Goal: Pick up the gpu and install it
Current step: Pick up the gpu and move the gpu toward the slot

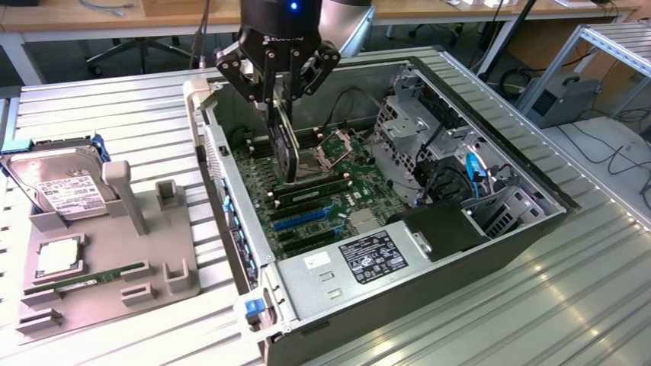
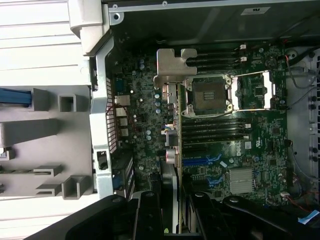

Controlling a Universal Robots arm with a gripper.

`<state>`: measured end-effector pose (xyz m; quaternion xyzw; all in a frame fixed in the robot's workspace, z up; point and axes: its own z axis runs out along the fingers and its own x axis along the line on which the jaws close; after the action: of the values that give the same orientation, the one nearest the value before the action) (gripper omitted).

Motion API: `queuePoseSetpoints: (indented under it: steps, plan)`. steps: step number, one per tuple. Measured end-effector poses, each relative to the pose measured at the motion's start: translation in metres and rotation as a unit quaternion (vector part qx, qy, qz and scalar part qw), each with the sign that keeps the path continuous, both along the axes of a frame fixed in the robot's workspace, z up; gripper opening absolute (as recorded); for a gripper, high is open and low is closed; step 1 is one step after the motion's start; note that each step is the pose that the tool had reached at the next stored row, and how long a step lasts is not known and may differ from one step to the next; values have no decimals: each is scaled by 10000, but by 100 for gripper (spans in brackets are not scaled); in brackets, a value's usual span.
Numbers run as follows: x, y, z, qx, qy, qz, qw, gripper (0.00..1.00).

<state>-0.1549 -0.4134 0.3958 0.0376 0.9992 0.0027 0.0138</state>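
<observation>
The end effector (image 1: 282,97) is partly closed, gripping the top edge of the gpu (image 1: 288,149). The card hangs upright, edge down, over the motherboard (image 1: 346,191) inside the open computer case (image 1: 336,278) on the counter (image 1: 122,114).

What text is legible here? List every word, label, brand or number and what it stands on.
"ROBOTIQ", upside down, on the body of the gripper.
Hard drive label: too small to read.
Black label inside the computer case: too small to read.
Motherboard markings: blurred, unreadable.
</observation>
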Motion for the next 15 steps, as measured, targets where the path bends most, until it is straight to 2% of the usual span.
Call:
queuePoseSetpoints:
  steps: [15]
  plan:
    - [46,0,-49,0,0,0,10000,27]
